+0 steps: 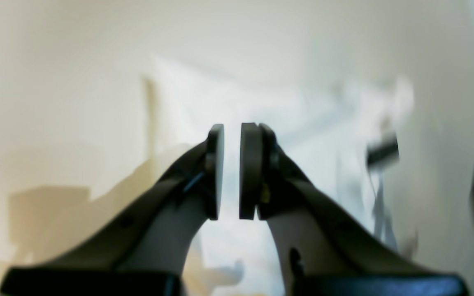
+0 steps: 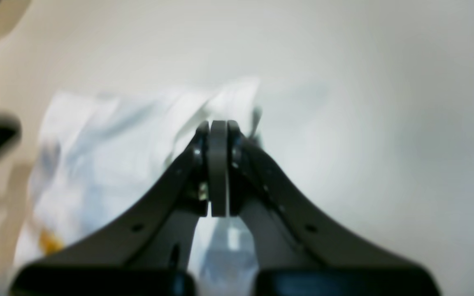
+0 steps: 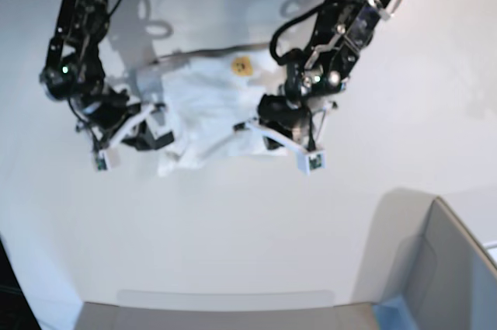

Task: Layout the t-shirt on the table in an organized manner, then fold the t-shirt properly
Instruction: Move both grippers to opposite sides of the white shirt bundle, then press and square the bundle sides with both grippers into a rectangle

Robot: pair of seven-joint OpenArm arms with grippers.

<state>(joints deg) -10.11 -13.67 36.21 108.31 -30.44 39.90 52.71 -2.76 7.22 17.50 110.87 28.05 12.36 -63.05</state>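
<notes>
The t-shirt (image 3: pixel 206 105) lies as a rumpled white bundle in the middle of the white table (image 3: pixel 233 229), with a small yellow mark near its far edge. In the left wrist view the cloth (image 1: pixel 261 102) is blurred and carries a small dark patch (image 1: pixel 383 153). My left gripper (image 1: pixel 231 127) hovers at the bundle's right front edge (image 3: pixel 247 126), its pads a narrow gap apart with nothing between them. My right gripper (image 2: pixel 218 122) is shut at the shirt's left side (image 3: pixel 161 130). Cloth (image 2: pixel 109 156) peaks just behind its tips; I cannot tell if any is pinched.
A grey box (image 3: pixel 458 268) stands at the near right corner of the table. Both arms reach in from the far side, one on each flank of the shirt. The table's curved edge runs along the far side.
</notes>
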